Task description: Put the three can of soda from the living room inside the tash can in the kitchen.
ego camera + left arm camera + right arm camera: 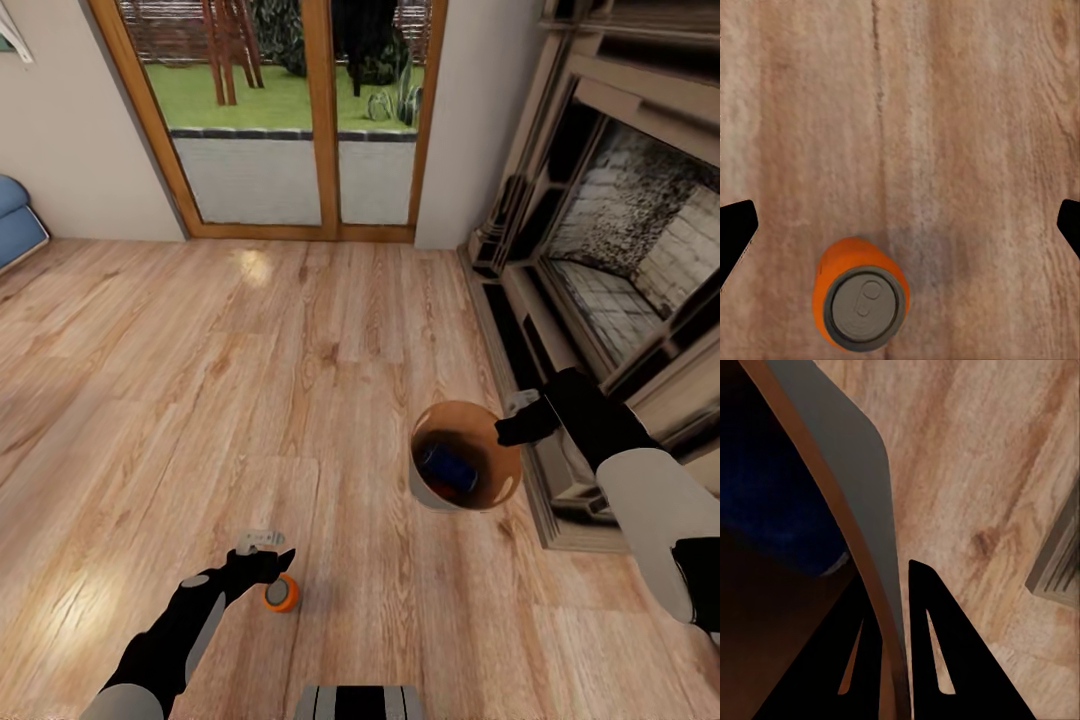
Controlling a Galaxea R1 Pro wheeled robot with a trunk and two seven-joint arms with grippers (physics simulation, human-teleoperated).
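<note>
In the living room, I have the right gripper clamped on the rim of the tash can, one finger inside the glossy copper wall and the other against the pale outer side, as the right wrist view shows with the fingers pinching the thin wall between them. The bin hangs at the end of my right arm, above the wood-plank floor, just beside the fireplace hearth. A blue can of soda lies on its side in the bottom of the bin. My left gripper sits low over the floor with its jaws spread wide; in the left wrist view the two dark fingertips stand at opposite edges, well apart. An orange can of soda stands upright on the planks just beside that gripper, its grey top facing the camera, untouched and off to one side of the gap between the fingers. The wood-framed glass doors stand beyond, with a corner of the blue sofa at the far left.
</note>
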